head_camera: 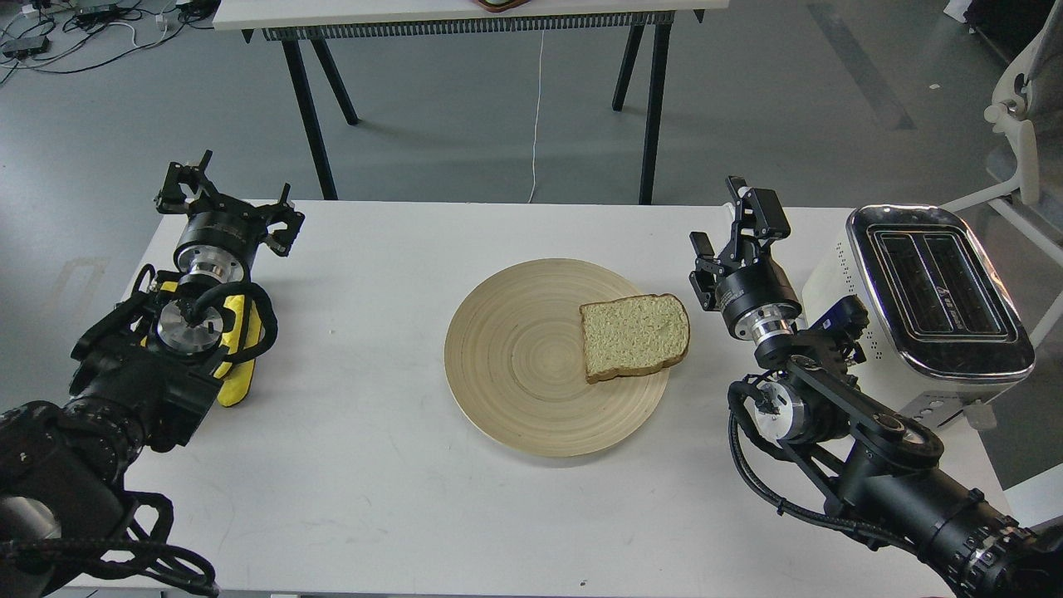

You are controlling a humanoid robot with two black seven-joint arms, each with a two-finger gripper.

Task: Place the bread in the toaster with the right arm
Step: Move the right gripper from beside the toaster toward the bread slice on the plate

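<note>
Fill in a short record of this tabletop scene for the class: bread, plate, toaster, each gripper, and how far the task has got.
bread: lies flat on the plate's right part, untouched
plate: round, wooden, mid-table
toaster: at the table's right edge, both slots empty
right gripper: open, empty, between bread and toaster
left gripper: open, empty, far left
task stage: bread not yet grasped

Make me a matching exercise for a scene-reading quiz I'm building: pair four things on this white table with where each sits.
Things:
1. tan slice of bread
2. round wooden plate
3. cream-white toaster with chrome top
4. right gripper

Places:
A. at the table's right edge
B. at the table's centre
C. raised between the plate and the toaster, holding nothing
D. lying flat on the plate's right part

Pairs: 1-D, 2-B, 3-A, 4-C
</note>
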